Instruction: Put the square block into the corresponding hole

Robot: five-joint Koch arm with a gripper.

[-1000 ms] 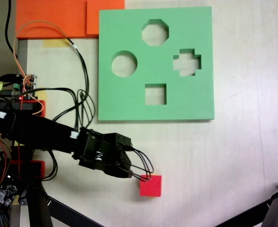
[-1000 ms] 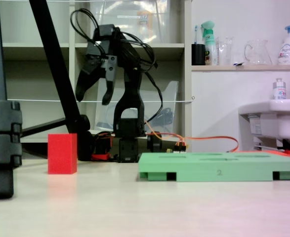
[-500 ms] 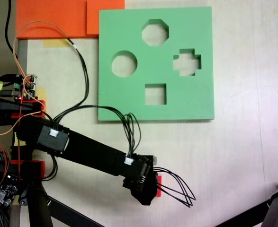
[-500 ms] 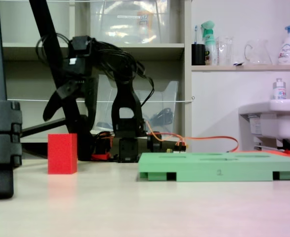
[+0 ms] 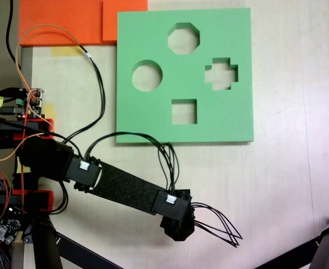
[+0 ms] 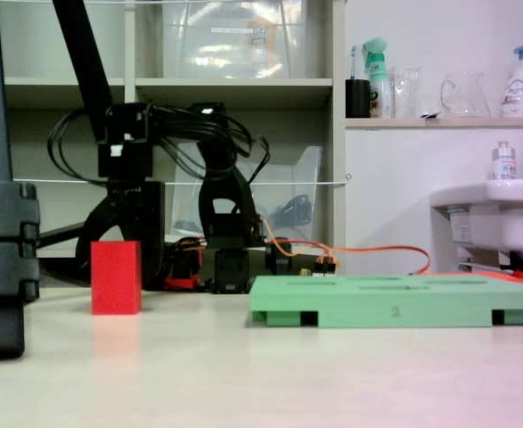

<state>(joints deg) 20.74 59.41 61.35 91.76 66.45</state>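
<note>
Green foam board [image 5: 153, 120] lies flat on the desk [image 5: 287, 179], its square hole [image 5: 184, 111] empty. Black arm [image 5: 122, 190] reaches low across the near desk, well apart from the board. Red block [image 6: 116, 276] stands upright on the desk between the jaws [image 6: 118, 245], taller than wide; whether they are spread or pinching cannot be told.

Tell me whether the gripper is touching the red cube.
Cannot tell. In a fixed view the gripper straddles the red cube, its tips hidden behind it; from above the gripper covers the cube.
</note>
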